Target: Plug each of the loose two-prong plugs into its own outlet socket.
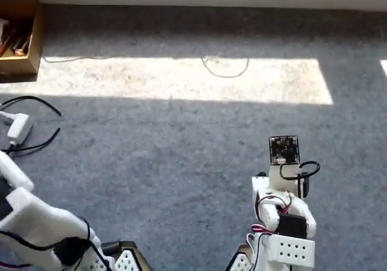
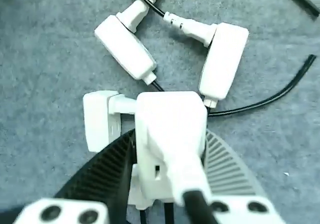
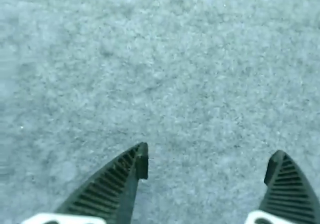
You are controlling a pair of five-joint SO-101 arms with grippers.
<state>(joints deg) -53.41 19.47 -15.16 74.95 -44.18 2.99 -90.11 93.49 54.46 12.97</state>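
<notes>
Down at the left gripper (image 2: 170, 133): closed on a white plug (image 2: 170, 116), black ribbed fingers (image 2: 107, 171) pressed against either flank. Blocky and glossy, rounded at the corners, with a thick black cord (image 2: 196, 204) out of the near end. Held low over the grey carpet (image 2: 45, 59), just beside a flat white block (image 2: 97, 121), with a short white stub between the two. Joined or merely touching? Cannot tell.

Just beyond, two more white pieces flat on the carpet: a first oblong body (image 2: 125, 46) angled one way, a second oblong body (image 2: 224, 59) angled the other. Near ends converging toward the held plug, far ends each tapering into a ribbed white collar. Black cables (image 2: 280, 93) looping round the lot. Prongs or slots on any of them? Too hard to make out.

Over to the right gripper (image 3: 210, 154): spread wide, nothing between the fingers (image 3: 127, 176), bare carpet underneath.

Up on the high view: a white plug-like piece (image 1: 18, 127) with black leads at the far left edge of the carpet, close to the left arm (image 1: 42, 225). Right arm (image 1: 284, 222) well apart from it, low and right of the middle. Beyond, a bright sun band (image 1: 181, 80) across the carpet, a thin looped wire (image 1: 227, 70) lying in it, and a wooden box (image 1: 24, 38) tucked in the top-left corner.
</notes>
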